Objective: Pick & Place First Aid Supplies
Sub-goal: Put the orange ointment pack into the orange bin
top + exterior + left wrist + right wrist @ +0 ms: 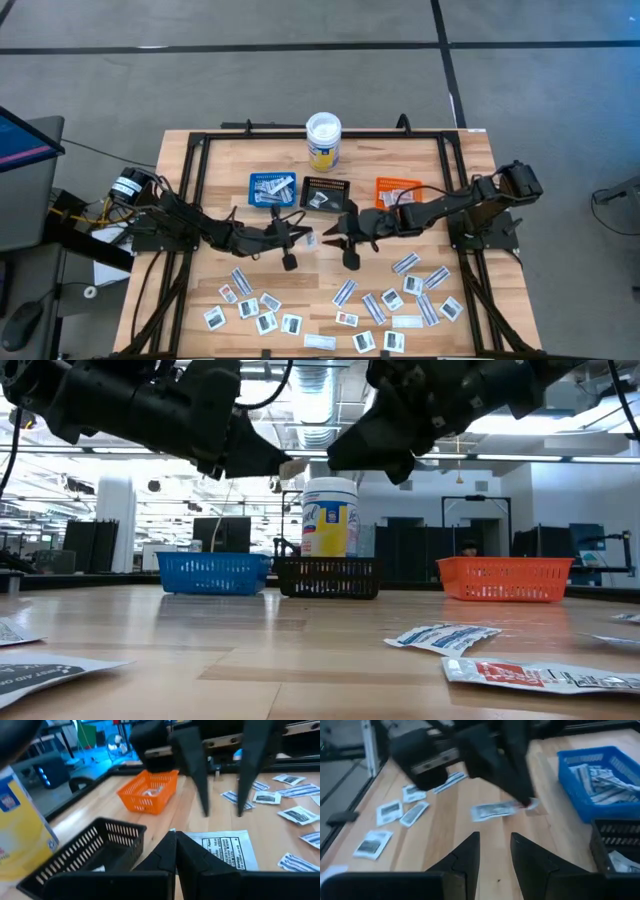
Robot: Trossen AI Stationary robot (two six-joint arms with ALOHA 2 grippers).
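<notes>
Wooden worktop [200, 160]: first aid supplies [375, 305] scattered at 6 o'clock. Centre: left hand [290, 240] clamped on white packet [220, 847]; right hand [340, 243] apart, empty. Trays, wipes tub [323, 141] at 12. Open industrial room behind.

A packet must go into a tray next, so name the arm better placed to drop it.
Left. Its pincer is shut on a packet, raised above the table near the black tray. The right pincer hovers beside it, open and empty.
</notes>
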